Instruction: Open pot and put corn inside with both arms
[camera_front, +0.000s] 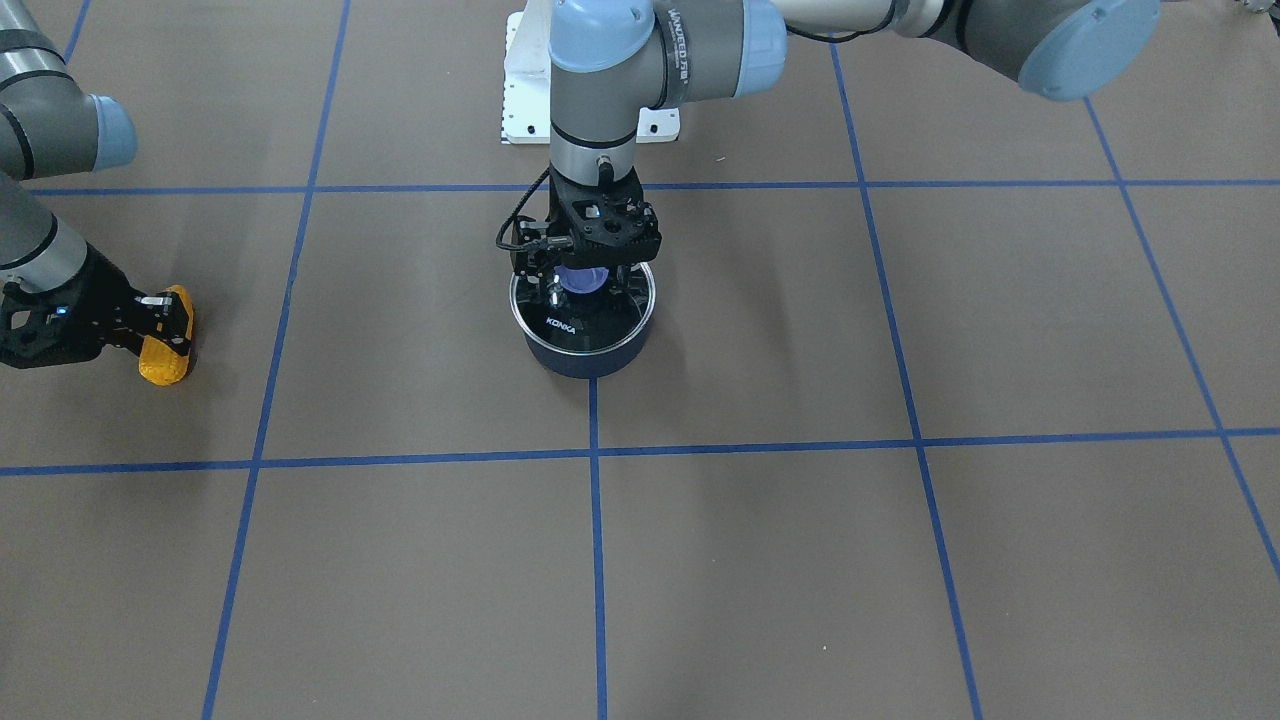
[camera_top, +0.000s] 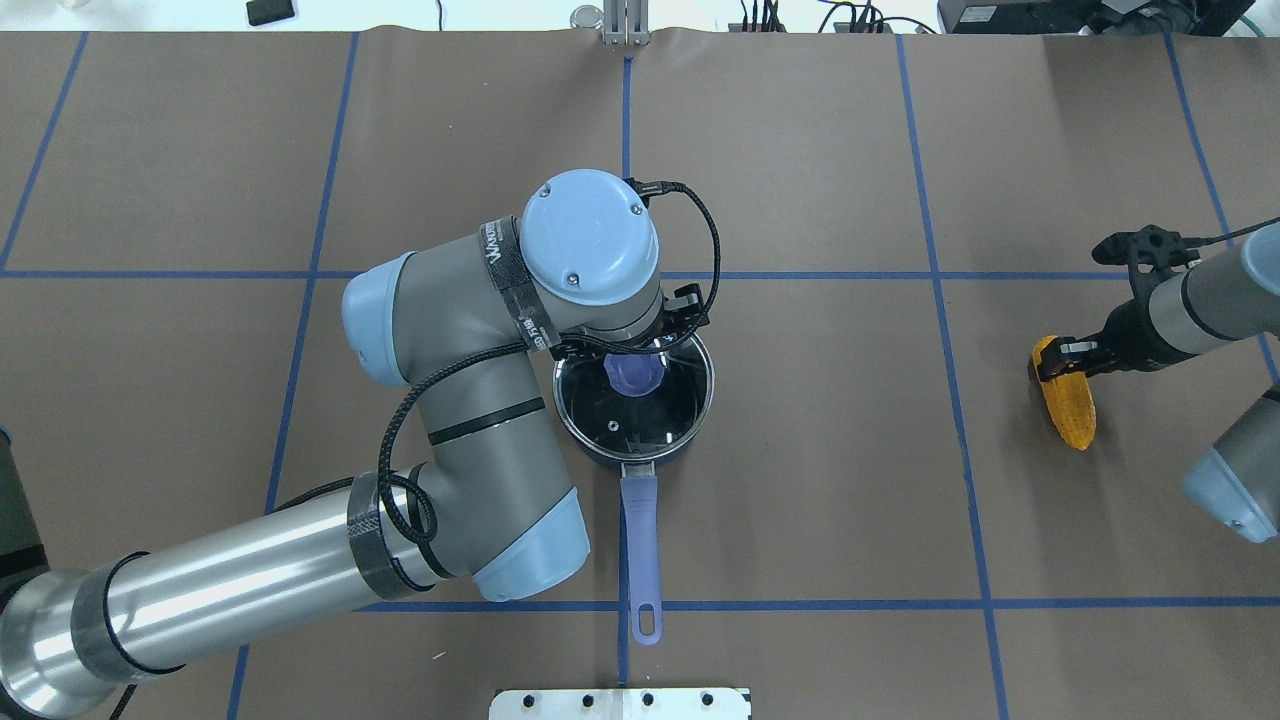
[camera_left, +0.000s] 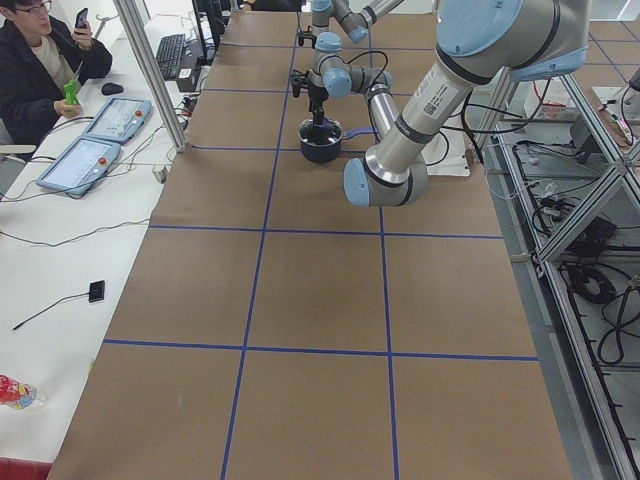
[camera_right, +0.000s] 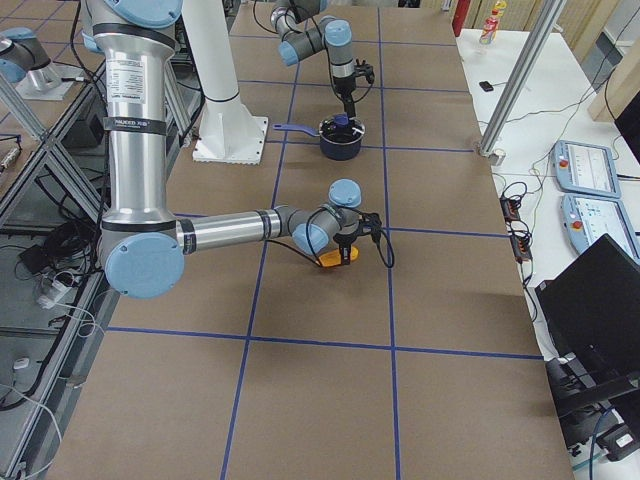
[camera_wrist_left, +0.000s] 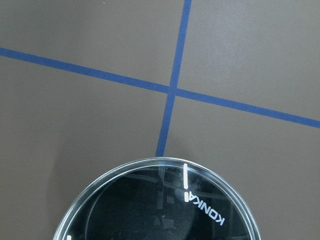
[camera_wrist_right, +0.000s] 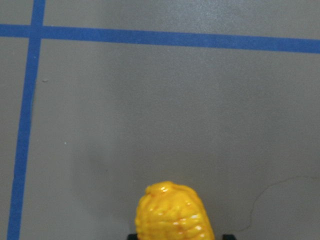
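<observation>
The dark navy pot (camera_front: 590, 358) stands mid-table with the glass KONKA lid (camera_front: 572, 326) resting on it. Its purple-blue handle (camera_top: 640, 530) points toward the robot base. My left gripper (camera_front: 580, 285) hangs straight down over the lid, its fingers open on both sides of the purple knob (camera_top: 635, 374). The left wrist view shows the tabletop and part of the lid. The corn (camera_front: 165, 352) lies on the table far to my right. My right gripper (camera_front: 168, 305) is shut on its end. The corn also shows in the overhead view (camera_top: 1068, 410) and the right wrist view (camera_wrist_right: 172, 212).
The left arm's elbow and forearm (camera_top: 450, 420) hang over the table beside the pot. The white base plate (camera_front: 520, 90) sits behind the pot. Blue tape lines (camera_front: 596, 560) grid the brown tabletop. An operator (camera_left: 40, 70) sits beyond the far table edge.
</observation>
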